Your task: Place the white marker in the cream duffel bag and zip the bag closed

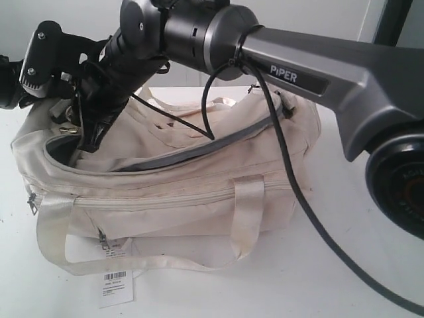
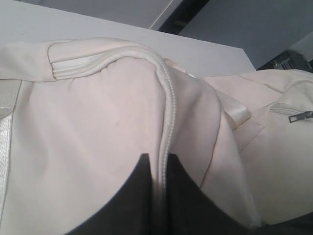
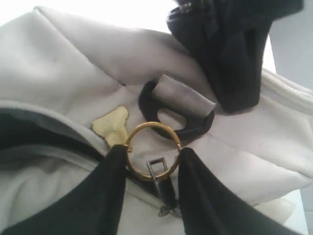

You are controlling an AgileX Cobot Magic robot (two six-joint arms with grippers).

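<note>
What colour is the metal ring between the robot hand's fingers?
The ring is gold; the right wrist view shows it best.

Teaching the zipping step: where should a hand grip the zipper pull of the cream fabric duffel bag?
Probably the gold metal ring on the slider, pinched across its width from above at the bag's open end: it lies exposed on the fabric, and the right hand holds it so.
</note>
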